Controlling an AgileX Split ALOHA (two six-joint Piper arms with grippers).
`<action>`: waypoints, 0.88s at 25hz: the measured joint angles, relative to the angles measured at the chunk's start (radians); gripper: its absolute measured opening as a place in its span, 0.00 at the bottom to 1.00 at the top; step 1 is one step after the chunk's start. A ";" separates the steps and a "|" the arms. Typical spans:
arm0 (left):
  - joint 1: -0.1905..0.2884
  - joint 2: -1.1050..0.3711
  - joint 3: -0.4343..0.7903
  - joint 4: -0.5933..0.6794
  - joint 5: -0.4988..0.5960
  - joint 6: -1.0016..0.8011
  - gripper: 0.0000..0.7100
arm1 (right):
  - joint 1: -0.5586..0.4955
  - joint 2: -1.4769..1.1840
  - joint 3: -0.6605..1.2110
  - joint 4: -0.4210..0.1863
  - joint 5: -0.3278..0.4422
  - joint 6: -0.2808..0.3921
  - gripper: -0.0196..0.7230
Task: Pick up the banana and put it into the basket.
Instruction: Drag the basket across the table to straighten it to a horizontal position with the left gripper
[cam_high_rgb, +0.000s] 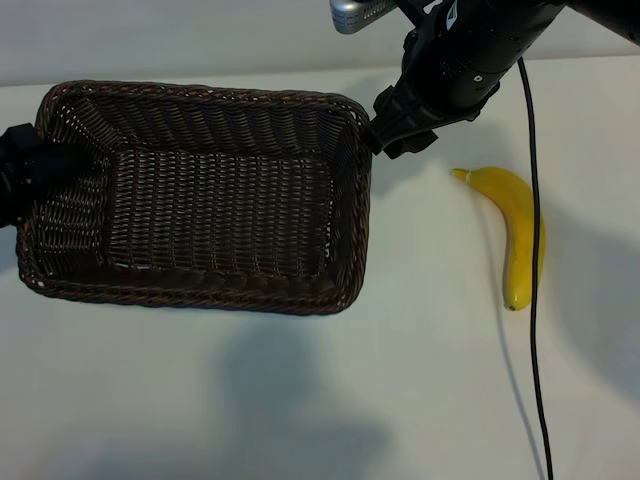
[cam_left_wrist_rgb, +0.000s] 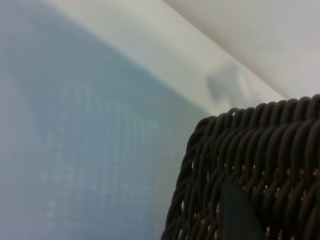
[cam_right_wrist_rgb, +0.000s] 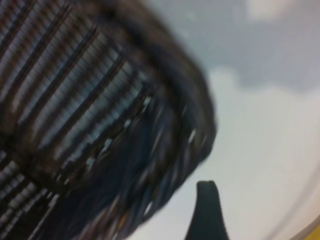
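A rectangular dark-brown woven wicker basket (cam_high_rgb: 200, 195) with a braided rim is held up above the pale surface (cam_high_rgb: 300, 400), toward its left edge and nearer the far edge than the near one. A single curved bright-yellow banana (cam_high_rgb: 515, 235) lies on the bare surface well apart from the basket, toward the right edge, its stem tip pointing to the far side; nothing touches it. A thin black cable (cam_high_rgb: 533, 300) hangs across the banana and runs on to the near edge.

The left end effector (cam_high_rgb: 25, 175) sits at the basket's left short wall, its dark body overlapping the rim; the left wrist view shows the braided rim close up with one dark fingertip (cam_left_wrist_rgb: 240, 215) against the weave, though whether it is gripping the wall cannot be told. The right end effector (cam_high_rgb: 400, 130) hangs at the basket's far right corner, its jaws spread and holding nothing, one dark fingertip (cam_right_wrist_rgb: 206, 212) seen beside the blurred rim.
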 joint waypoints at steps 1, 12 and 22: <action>0.000 0.012 0.000 -0.015 0.000 0.017 0.54 | 0.000 0.000 0.000 0.000 0.000 0.000 0.77; 0.000 0.148 0.000 -0.149 0.041 0.124 0.54 | 0.000 0.000 0.000 0.001 0.000 0.000 0.77; -0.096 0.235 -0.026 -0.185 -0.003 0.150 0.54 | 0.000 0.000 0.000 0.000 0.000 0.000 0.77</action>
